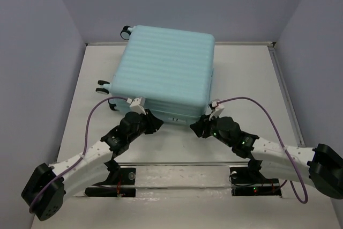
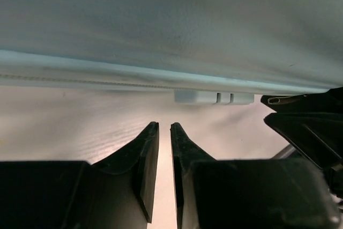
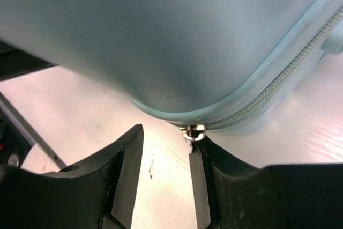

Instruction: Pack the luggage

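Currently, risk: zipper pull point(image 3: 192, 133), just ahead of the right gripper point(image 3: 166, 167) and hard by one of its spread fingers, may slip free if the jaws close off-centre, leaving the seam part-open. Left gripper point(image 2: 165, 156): fingers almost pressed together, holding nothing, shell edge directly ahead. Luggage point(image 1: 167, 71): pale aqua, ribbed, lying flat, lid down, black wheels on its left end.

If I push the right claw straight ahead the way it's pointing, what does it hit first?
Most likely the luggage: the right claw points at its rounded corner, with the zipper pull by one fingertip. Depth is unclear.
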Tool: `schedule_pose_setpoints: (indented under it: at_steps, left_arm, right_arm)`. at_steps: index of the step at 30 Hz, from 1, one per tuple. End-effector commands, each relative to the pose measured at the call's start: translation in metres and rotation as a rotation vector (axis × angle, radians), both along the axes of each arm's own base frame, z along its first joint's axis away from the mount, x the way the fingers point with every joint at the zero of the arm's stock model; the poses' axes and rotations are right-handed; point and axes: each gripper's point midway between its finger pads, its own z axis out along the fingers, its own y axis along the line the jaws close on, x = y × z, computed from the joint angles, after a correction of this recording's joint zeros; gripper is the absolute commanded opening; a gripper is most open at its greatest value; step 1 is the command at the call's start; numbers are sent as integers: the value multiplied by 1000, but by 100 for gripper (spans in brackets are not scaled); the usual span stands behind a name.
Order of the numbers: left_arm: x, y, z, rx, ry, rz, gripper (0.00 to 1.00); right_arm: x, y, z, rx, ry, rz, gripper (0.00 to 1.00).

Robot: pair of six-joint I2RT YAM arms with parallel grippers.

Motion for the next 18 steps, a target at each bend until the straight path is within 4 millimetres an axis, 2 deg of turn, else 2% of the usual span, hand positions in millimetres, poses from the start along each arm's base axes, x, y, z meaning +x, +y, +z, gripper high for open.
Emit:
schedule_pose_setpoints:
  at_steps: [1,6,7,9,13,18]
  left_arm:
    - [32,-15,29,-54,-139,37,26]
    - [46,-29,23,-41,-147,24,26]
    - [49,-33,26,-53,-159,24,26]
    - [50,-38,22,-54,-151,16,26]
    - [48,-57,22,-65,-150,-22,26]
    - [42,-66,24,-76,-148,-34,26]
  right_arm:
    - [34,0,61,130,-152,-141,42]
    - [37,-2,64,149,-170,-172,27]
    - [38,-4,64,148,-173,-182,20]
    - [39,-6,65,149,-176,-193,14]
    - [41,-14,59,119,-164,-233,7]
    - [39,-25,42,78,-108,-276,7]
